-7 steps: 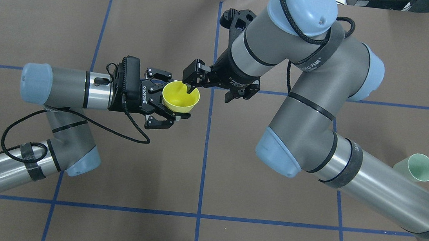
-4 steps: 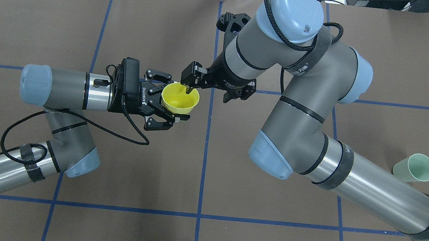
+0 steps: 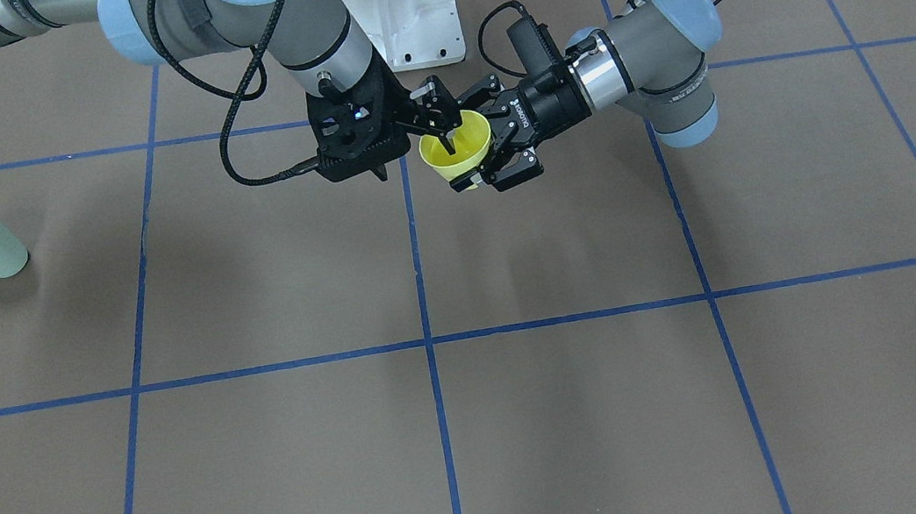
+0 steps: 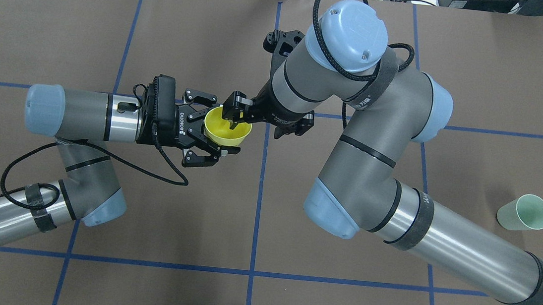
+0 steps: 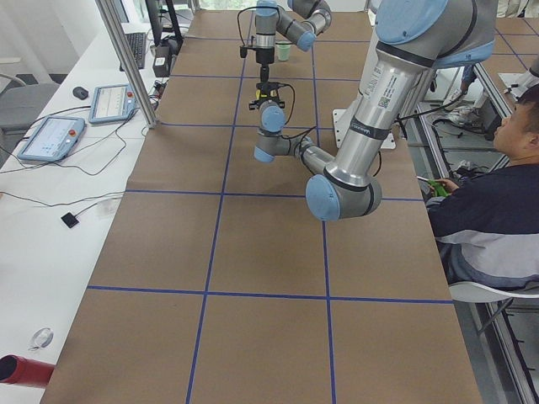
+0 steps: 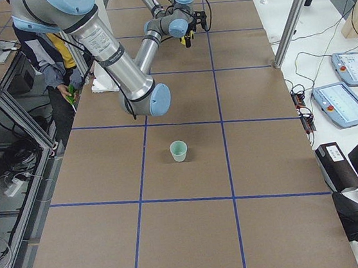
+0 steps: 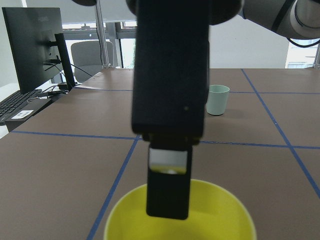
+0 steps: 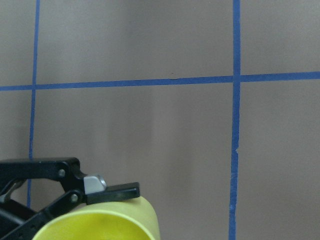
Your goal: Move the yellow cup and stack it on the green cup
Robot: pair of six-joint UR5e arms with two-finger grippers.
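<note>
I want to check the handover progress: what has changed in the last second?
The right gripper, open, shifted toward the left gripper; one of its fingers now sits farther inside the yellow cup. Nothing was gripped or released. The left gripper, shut on the yellow cup, and the green cup stayed put.

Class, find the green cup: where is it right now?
In the overhead view the green cup stands upright at the far right of the table, on the robot's right side, well away from the yellow cup at mid-table.

robot lab: teach pendants (image 6: 344,103), aluminium frame (image 6: 295,17)
</note>
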